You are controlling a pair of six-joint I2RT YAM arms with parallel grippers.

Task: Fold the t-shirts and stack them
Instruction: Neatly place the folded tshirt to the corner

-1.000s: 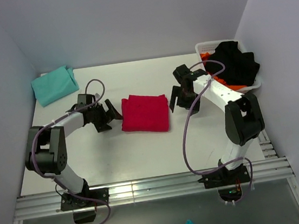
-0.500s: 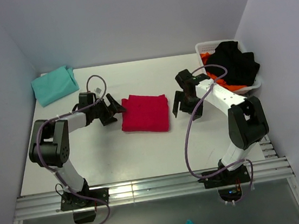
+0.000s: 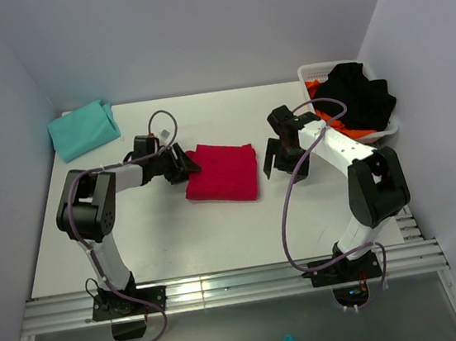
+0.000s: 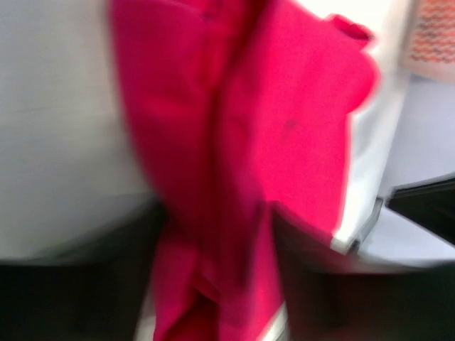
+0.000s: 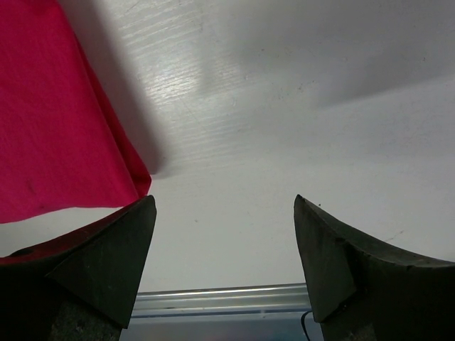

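- Red shirt: folded to a rectangle, flat at the centre of the table.
- Teal shirt: folded, at the table's 10 o'clock corner, well apart from the red one. Not stacked.
- Left gripper: at the red shirt's 9 o'clock edge, touching it. Wrist view is blurred, with red cloth running up the middle of the claw. Can't tell if it's clamped.
- Right gripper: claw apart, nothing in it. Low over bare table, just off the red shirt's 3 o'clock edge.
- Basket: white, at 2 o'clock, holding black and orange clothes.
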